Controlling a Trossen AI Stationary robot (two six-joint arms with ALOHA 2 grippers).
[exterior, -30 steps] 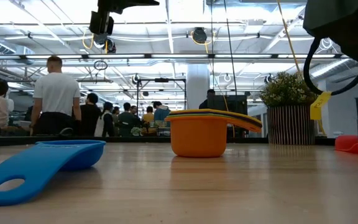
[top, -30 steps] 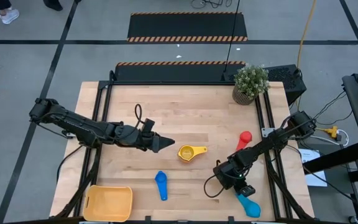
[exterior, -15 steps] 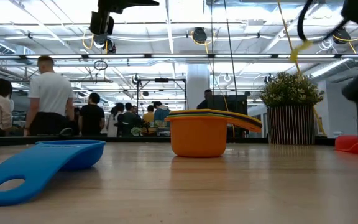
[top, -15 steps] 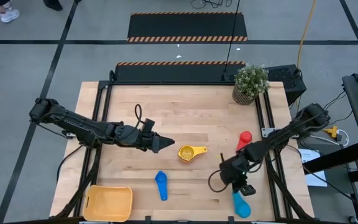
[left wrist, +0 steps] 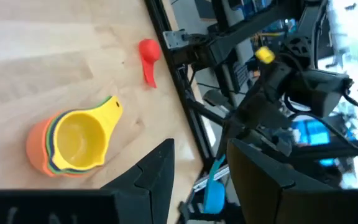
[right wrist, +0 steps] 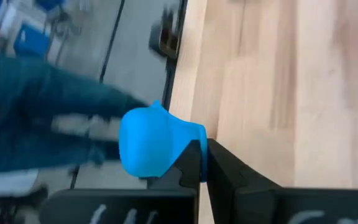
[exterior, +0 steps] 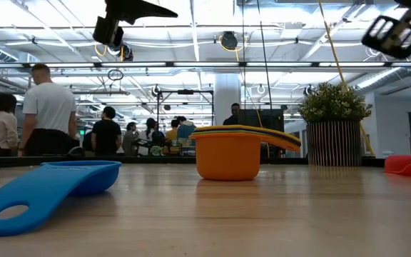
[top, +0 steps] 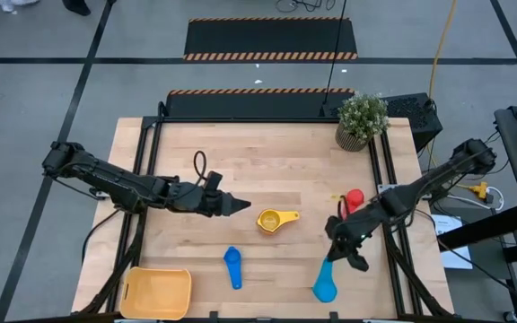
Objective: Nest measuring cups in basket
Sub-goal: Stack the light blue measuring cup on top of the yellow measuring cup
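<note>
Right gripper, clenched on a light-blue cup, has carried it from the table's right corner towards the nested stack. Left gripper hangs half open, empty, beside that stack. Basket lies well apart; nesting remains.

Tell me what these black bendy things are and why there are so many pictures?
They are two robot arms at a wooden table. One picture looks down from above, one peeks across the tabletop, and one camera rides on each wrist. The right gripper has its fingers shut on a light blue measuring cup. The left gripper hovers beside a stack of nested cups, yellow on top. A darker blue cup and a red cup lie loose. The yellow basket sits at a corner.
</note>
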